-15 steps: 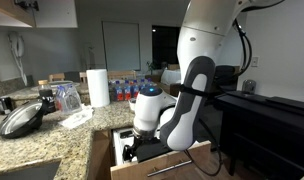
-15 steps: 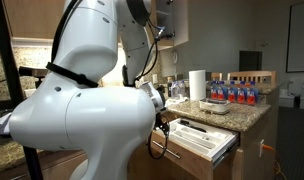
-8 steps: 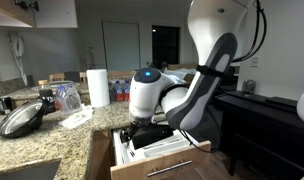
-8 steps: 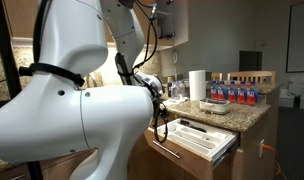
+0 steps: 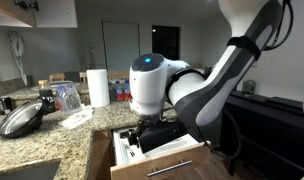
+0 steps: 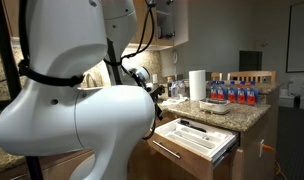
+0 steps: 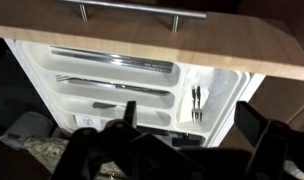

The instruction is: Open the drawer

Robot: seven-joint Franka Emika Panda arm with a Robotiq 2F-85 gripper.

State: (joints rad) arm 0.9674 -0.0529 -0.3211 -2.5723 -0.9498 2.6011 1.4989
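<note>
Arm (image 5: 207, 95) lifted higher, pincer (image 7: 182, 150) spread above pulled-out drawer (image 7: 142, 45)

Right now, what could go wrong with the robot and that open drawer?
The pincer hangs low over the white tray, so a dip might knock the cutlery. The drawer sticks far out under the bulky arm, which might bump it or shove it back in.

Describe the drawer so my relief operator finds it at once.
Start at the granite counter holding the paper towel roll. Just under its edge the drawer stands pulled out. Nothing nearby shares its white divider tray of cutlery and light-wood front with a horizontal silver bar handle.
</note>
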